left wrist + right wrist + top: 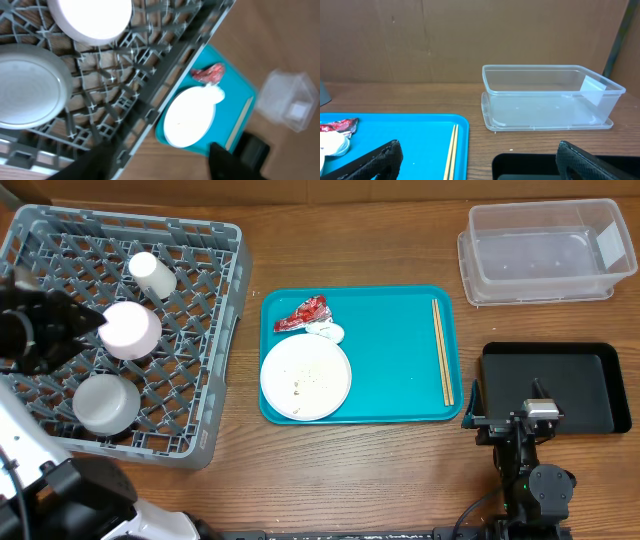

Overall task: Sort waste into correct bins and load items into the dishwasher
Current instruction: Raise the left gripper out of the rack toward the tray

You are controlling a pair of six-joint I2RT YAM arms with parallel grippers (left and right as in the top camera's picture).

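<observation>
Over at the large square grey plastic dish rack (215, 340), three pieces are already on the lattice floor. The small white cup (152, 273) is toward the far side, one small round pale bowl (130, 330) sits in the middle, and a second pale bowl (105, 402) lies nearer the front. The left gripper (161, 150) hangs above the rack near the middle bowl. Its dark fingers (230, 162) are spread apart with nothing between them.

The flat teal serving tray (390, 395) in the centre is still loaded. The large white plate (305, 378) rests at its front left corner, with small brown crumbs (298, 385) scattered on it. Just behind the plate lies the crumpled red wrapper (302, 313). The small white crumpled scrap (327, 331) is tucked beside the wrapper, at the plate's rim. The thin wooden chopsticks (441, 352) lie together, straight along the tray's right side.

On the right, the clear rectangular plastic tub (545, 252) stands at the far edge of the wooden table (350, 470). The shallow black rectangular tray (590, 390) sits in front of the tub, well apart from it. The right gripper (478, 146) waits low at the black tray's near left corner. Its jaws are spread wide and hold nothing.
</observation>
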